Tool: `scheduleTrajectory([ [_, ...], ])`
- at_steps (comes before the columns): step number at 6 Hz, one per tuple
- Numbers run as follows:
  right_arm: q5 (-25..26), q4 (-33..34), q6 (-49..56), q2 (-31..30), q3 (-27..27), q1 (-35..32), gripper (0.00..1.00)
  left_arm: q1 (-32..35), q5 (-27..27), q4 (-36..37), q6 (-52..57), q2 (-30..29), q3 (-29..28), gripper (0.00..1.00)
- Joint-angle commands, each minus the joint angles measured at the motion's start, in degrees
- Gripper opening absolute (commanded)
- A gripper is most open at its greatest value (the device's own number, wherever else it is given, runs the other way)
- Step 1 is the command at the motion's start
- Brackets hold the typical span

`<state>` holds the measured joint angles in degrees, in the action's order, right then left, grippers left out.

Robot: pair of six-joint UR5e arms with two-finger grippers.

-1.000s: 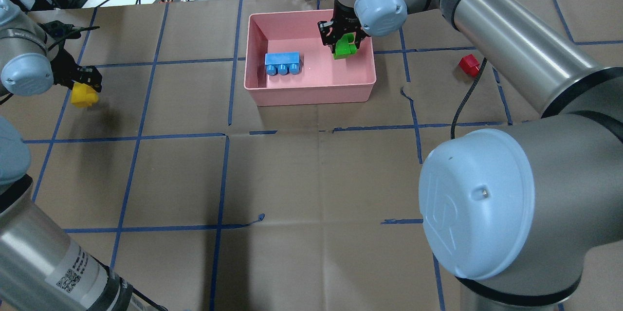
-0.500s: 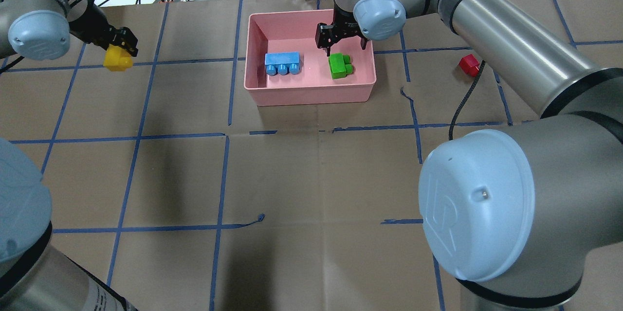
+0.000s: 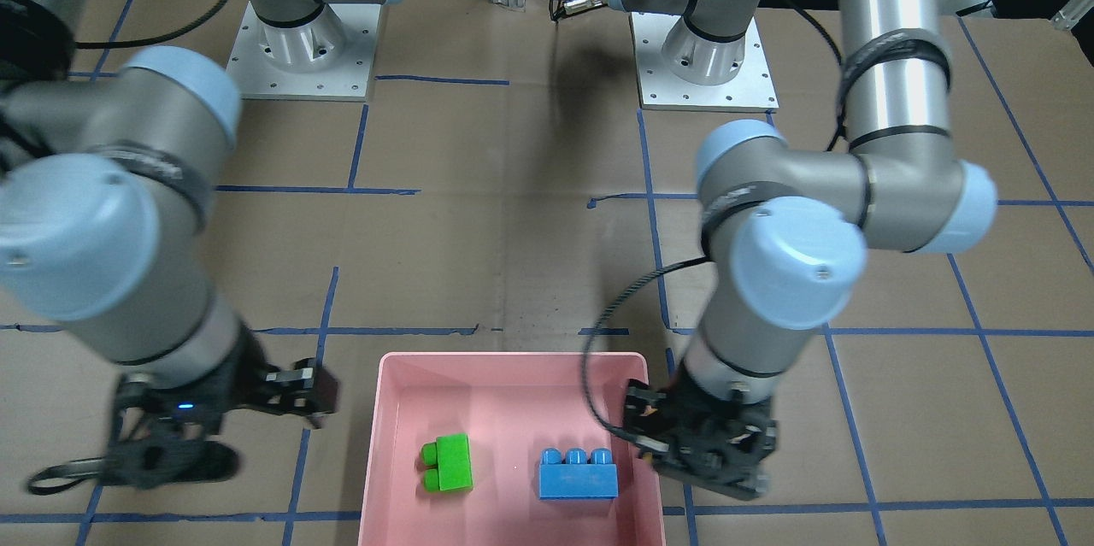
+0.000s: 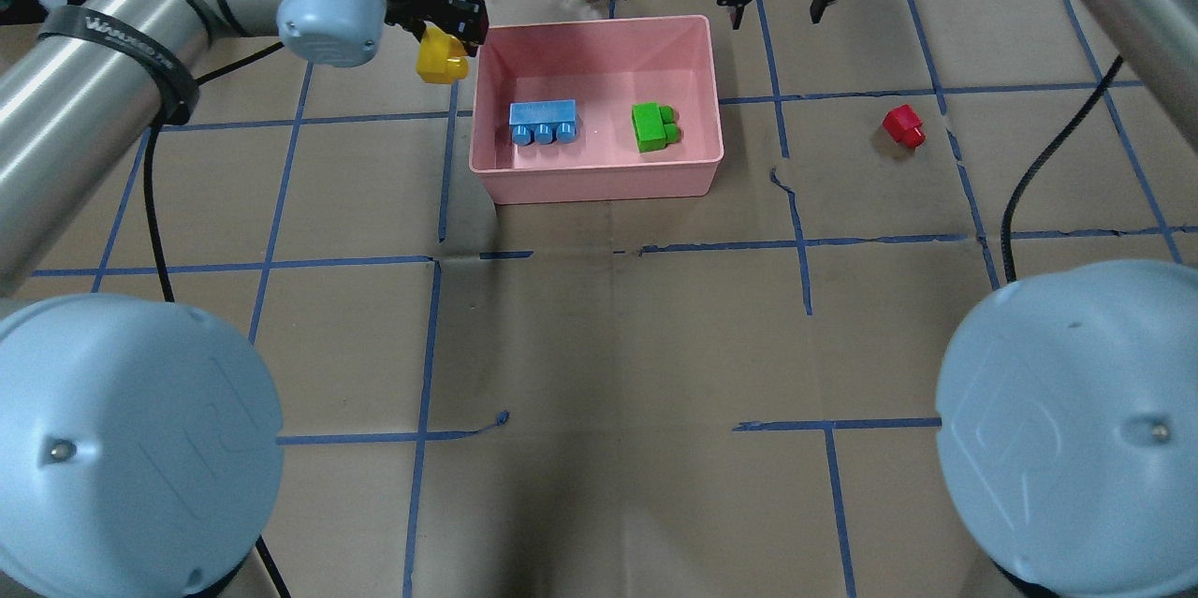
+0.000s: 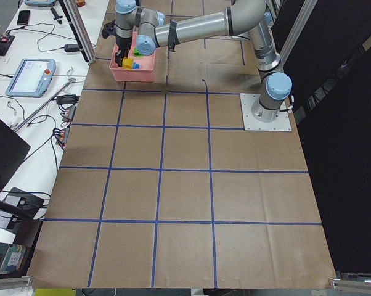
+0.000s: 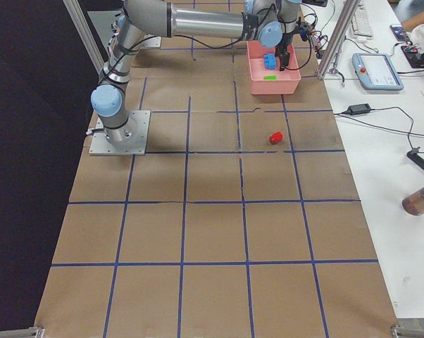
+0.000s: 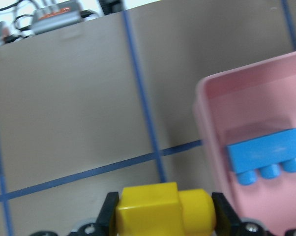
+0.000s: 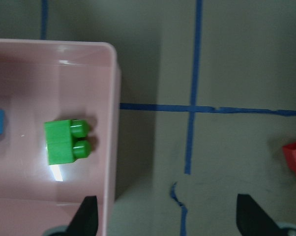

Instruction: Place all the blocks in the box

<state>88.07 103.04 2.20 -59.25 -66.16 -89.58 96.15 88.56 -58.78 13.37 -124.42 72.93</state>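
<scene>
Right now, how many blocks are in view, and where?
4: the blue block and green block lie in the box; the yellow block is in the left hand, outside the box; the red block lies on the table.

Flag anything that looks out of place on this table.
Only the red block is stray: it lies alone on the table, well right of the box. The blue block and green block inside rest on their sides.

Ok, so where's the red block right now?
In the overhead view the red block lies on the brown paper to the right of the pink box, outside it, just under a blue tape line.
</scene>
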Motion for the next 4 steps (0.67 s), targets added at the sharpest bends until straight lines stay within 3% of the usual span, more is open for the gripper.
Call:
scheduleTrajectory([
  [1,0.2,0.3,8.2,1.8,-0.4,6.3,1.0,4.5,0.1,1.4,0.1,-5.3,-0.8,0.04],
  [2,0.0,0.9,11.9,5.1,-0.3,8.8,1.0,4.5,0.1,1.3,0.1,-5.3,-0.7,0.87],
  [3,0.1,1.0,20.6,7.6,-0.5,10.9,1.0,4.6,0.1,0.3,0.1,-4.0,-0.2,0.99],
  [4,-0.1,1.3,26.2,10.2,-0.7,12.8,1.0,4.6,0.3,-2.4,0.1,-2.5,-0.2,0.99],
])
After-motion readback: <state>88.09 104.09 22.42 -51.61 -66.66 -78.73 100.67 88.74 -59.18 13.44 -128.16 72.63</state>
